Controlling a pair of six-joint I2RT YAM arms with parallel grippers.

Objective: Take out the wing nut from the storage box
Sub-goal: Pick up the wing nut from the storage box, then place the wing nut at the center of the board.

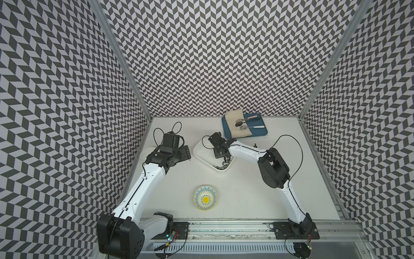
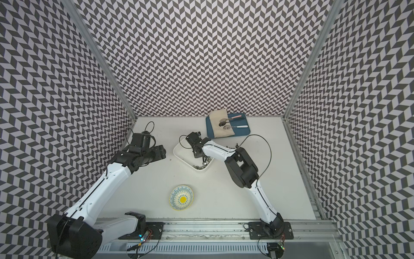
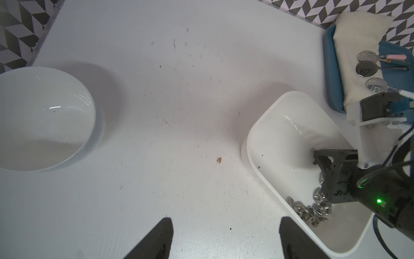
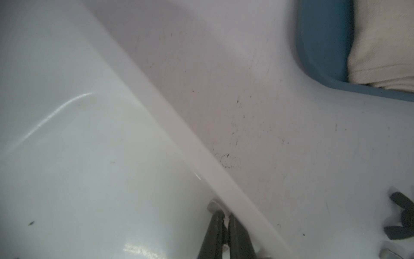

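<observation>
The white storage box [image 1: 197, 145] [image 2: 177, 150] lies at mid-table, with a heap of silver wing nuts [image 1: 221, 167] [image 2: 201, 166] [image 3: 309, 212] in its near corner. My right gripper [image 1: 226, 158] [image 2: 204, 158] [image 4: 225, 218] reaches down into the box beside its rim [image 4: 179, 134]. Its jaws are pinched on one silver wing nut [image 3: 318, 198] [image 4: 212, 205], just above the heap. My left gripper [image 3: 225, 224] [image 1: 186, 154] hovers over bare table left of the box, jaws wide apart and holding nothing.
A round white bowl [image 3: 44, 112] [image 1: 149, 150] sits under my left arm. A patterned bowl [image 1: 205, 197] stands near the front. At the back is a blue tray [image 1: 257, 132] with a cloth and spoons. A dark wing nut [image 4: 401, 206] [image 1: 322, 145] lies on the table right of the box.
</observation>
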